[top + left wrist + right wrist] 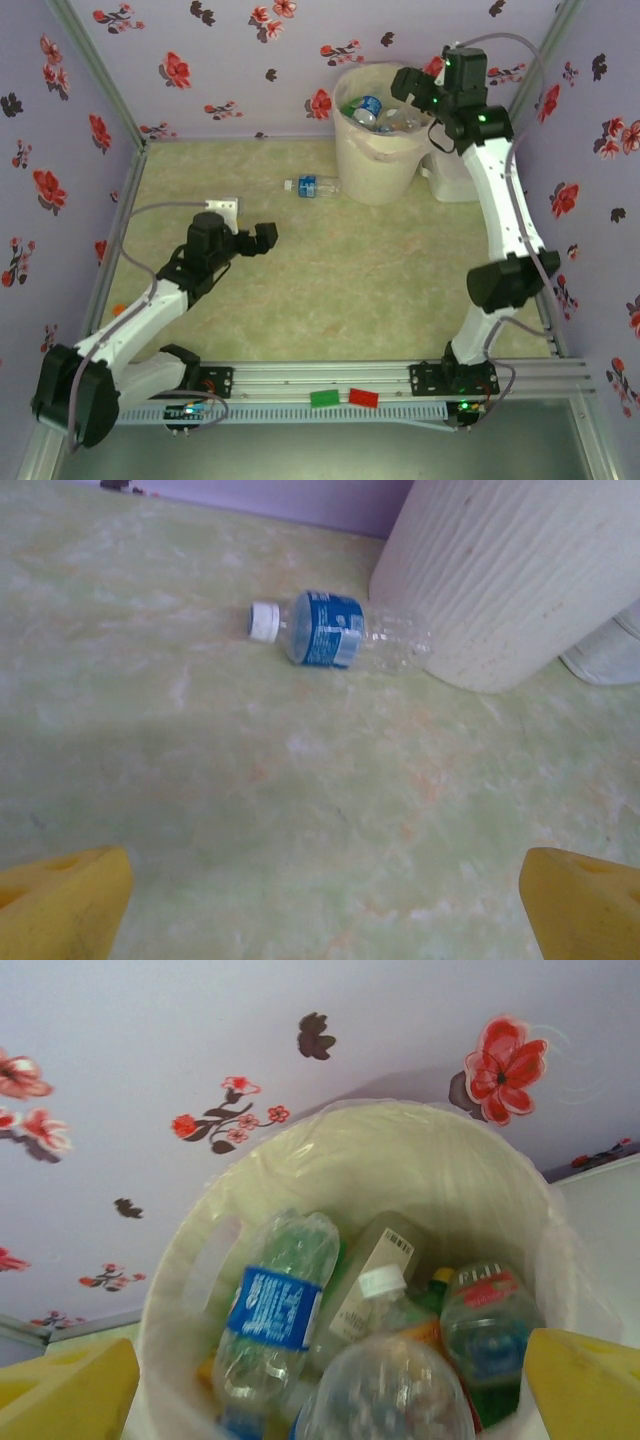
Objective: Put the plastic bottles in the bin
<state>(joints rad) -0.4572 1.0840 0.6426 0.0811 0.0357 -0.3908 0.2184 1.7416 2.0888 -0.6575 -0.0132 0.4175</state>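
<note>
One clear plastic bottle (312,186) with a blue label and white cap lies on its side on the table, just left of the bin (380,160). In the left wrist view that bottle (335,632) rests against the bin's cream wall (500,570), well ahead of my open left gripper (325,910). Seen from above, the left gripper (262,238) hovers over mid-table. My right gripper (415,88) stands open above the bin's rim (400,1150). Inside lie several bottles, among them a blue-labelled one (275,1305) and a red-labelled one (490,1330). A blurred clear bottle (385,1390) sits between the spread fingers, not touching them.
A flat white lidded box (450,175) stands right of the bin, against the back wall. A small white piece (225,207) is fixed to the left arm's wrist. Green (323,397) and red (363,397) blocks sit on the front rail. Floral walls close in three sides.
</note>
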